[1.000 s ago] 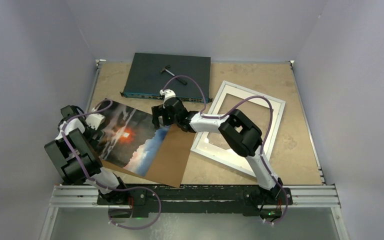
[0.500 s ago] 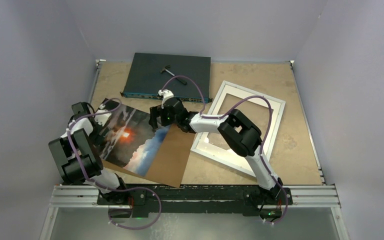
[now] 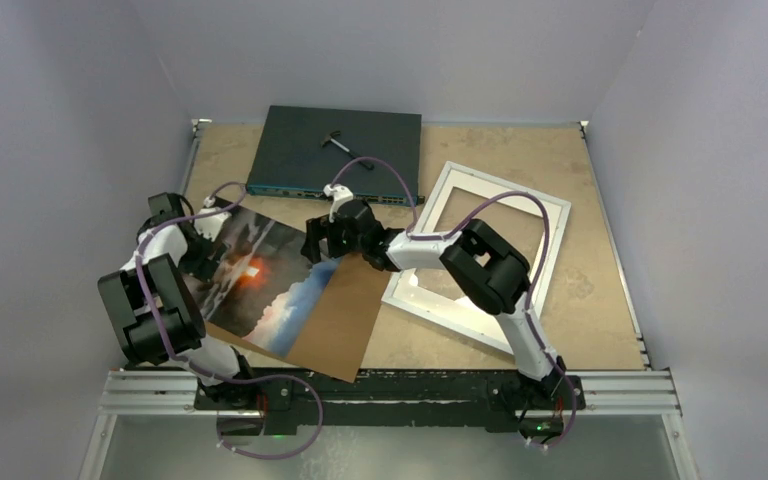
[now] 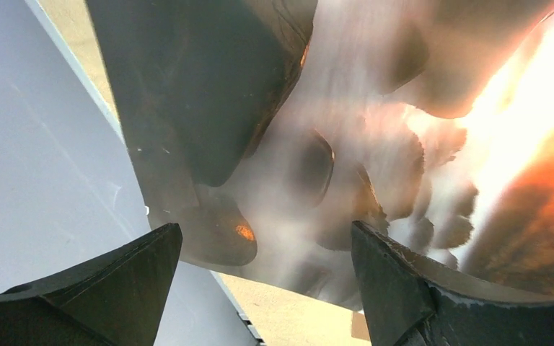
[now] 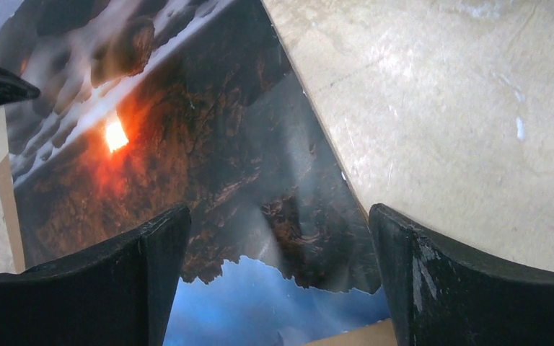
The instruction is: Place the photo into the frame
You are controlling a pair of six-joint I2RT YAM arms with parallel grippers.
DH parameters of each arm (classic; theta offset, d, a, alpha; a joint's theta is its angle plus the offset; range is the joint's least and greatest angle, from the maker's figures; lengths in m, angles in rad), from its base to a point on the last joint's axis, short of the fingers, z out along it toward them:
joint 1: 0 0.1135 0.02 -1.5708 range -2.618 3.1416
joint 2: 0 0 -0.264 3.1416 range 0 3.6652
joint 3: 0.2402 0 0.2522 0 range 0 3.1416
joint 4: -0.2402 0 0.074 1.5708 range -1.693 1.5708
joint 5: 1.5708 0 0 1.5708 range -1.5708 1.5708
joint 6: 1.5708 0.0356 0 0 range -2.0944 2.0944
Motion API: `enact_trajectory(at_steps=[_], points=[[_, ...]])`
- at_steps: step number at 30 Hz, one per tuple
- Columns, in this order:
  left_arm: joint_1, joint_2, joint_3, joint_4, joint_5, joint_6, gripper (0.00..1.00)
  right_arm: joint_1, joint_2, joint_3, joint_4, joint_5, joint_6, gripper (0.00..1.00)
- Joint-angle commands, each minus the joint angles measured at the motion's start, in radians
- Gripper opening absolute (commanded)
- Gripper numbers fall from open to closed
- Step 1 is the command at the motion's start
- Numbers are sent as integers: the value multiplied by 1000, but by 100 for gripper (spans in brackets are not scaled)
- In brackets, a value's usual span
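Note:
The photo (image 3: 260,280), dark clouds with an orange glow and a blue edge, lies on a brown backing board (image 3: 345,320) at the left. The white frame (image 3: 550,215) lies flat to its right. My left gripper (image 3: 208,245) is open at the photo's left edge; in the left wrist view (image 4: 263,288) the photo (image 4: 346,144) sits ahead of the spread fingers (image 4: 133,277), its edge above the table. My right gripper (image 3: 318,243) is open over the photo's right corner; in the right wrist view (image 5: 278,281) the photo (image 5: 209,144) lies between the fingers (image 5: 447,274).
A dark network switch box (image 3: 300,160) lies at the back with a small tool (image 3: 338,141) on it. The enclosure walls stand close on the left. Bare table (image 5: 440,108) shows beside the photo's right edge. The right arm's links cross above the frame.
My left arm has swung toward the back along the photo's left edge. The photo and the board have shifted slightly toward the front. My right gripper has moved a little toward the front.

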Motion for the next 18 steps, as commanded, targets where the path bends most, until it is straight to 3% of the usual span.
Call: enact_trajectory(at_steps=[1, 6, 10, 18], points=[[-5, -23, 149, -182, 125, -27, 86, 6, -89, -80, 2, -35, 38, 95], [48, -43, 253, -318, 118, 79, 89, 5, -152, -151, 22, -7, 49, 94], [150, -33, 240, -320, 59, 210, 89, 6, -149, -123, 4, 13, 41, 96], [201, -110, -9, -53, -121, 371, 88, 6, -52, 26, -3, 58, 4, 99]])
